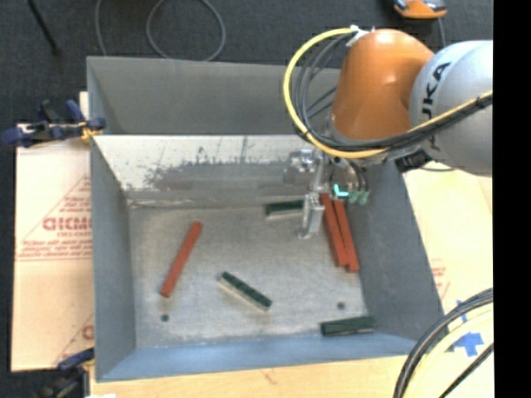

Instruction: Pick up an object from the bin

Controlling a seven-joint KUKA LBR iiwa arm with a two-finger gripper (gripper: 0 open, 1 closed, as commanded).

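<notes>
My gripper (310,222) hangs low over the far right part of the bin floor, under the orange wrist cover. A short dark green stick (282,209) lies flat just to its left, one end close to the gripper's tip. Just to its right lie two red sticks (341,237) side by side, running along the foot of the right wall. Whether the gripper touches the green stick cannot be made out.
A longer red stick (181,259) lies slanted at the left of the floor. A dark green stick (245,291) lies near the middle front, another dark green one (347,327) at the front right corner. The arm and its cables cover the bin's far right corner.
</notes>
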